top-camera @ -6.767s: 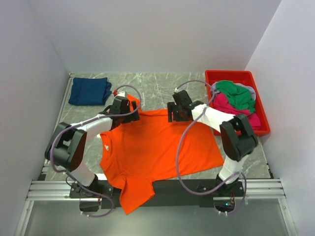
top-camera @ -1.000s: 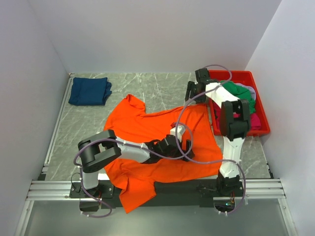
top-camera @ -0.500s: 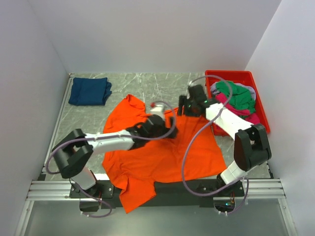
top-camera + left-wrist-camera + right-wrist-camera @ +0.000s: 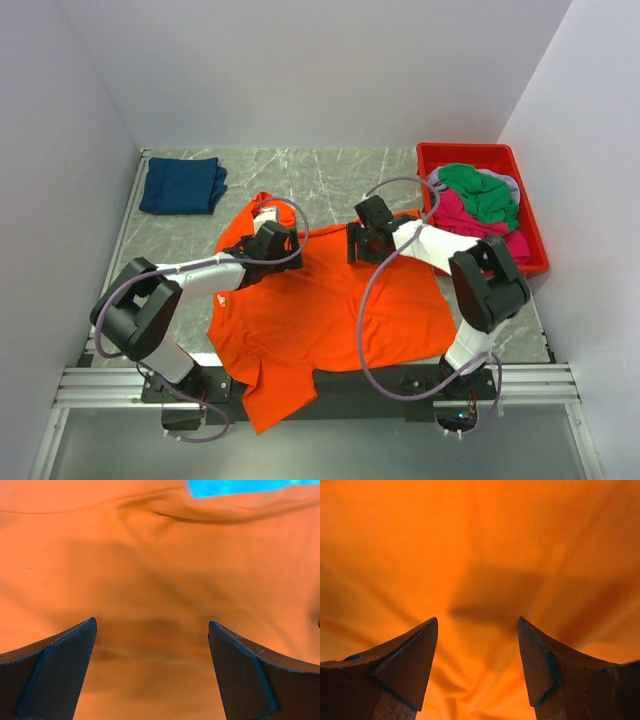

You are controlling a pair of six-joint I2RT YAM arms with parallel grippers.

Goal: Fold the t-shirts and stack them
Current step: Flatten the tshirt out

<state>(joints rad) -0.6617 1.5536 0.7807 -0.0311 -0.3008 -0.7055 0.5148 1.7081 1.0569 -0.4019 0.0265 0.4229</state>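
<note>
Left tool (image 4: pixel 272 241) and right tool (image 4: pixel 360 244) moved back over orange shirt (image 4: pixel 320 310), 12 o'clock edge; both stood spread wide, empty; fold not begun.

Your right wrist camera is filled edge to edge by the orange t-shirt (image 4: pixel 485 540). The right gripper (image 4: pixel 477 624) has its jaws spread wide over the shirt, tips pointing at the cloth; you cannot tell whether they touch it. A dark shadow lies on the shirt just beyond the tips, and soft creases run beneath them.
</note>
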